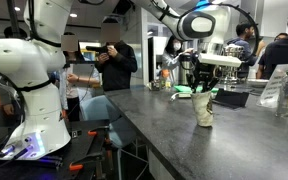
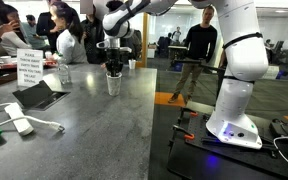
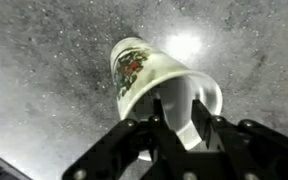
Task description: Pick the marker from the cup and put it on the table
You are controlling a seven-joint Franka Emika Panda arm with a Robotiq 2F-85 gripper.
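1. Reaching down with my gripper [image 3: 179, 108] into the mouth of the cup [image 3: 144, 70]. The wrist view shows both fingers [image 3: 206, 120] dipping inside the rim, one on each side of the opening's centre.
2. Finger state: drawn fairly close together within the cup's mouth. Whether they are pinching anything, I cannot tell.
3. Marker: not clearly resolved. A pale strip lies between my fingers inside the cup, and I cannot tell whether it is the barrel or the cup's inner wall.
4. Cup: stands upright on the table [image 1: 144, 125] in both exterior views, with my gripper directly above it. A coloured print shows on its side in the wrist view.
5. Surroundings, taken from the cup in an exterior view:
   - A flat black slab [image 2: 39, 95] lies near the cup.
   - A printed sign card [image 2: 29, 68] stands beyond that slab.
   - A white corded device [image 2: 19, 125] lies well apart from the cup.
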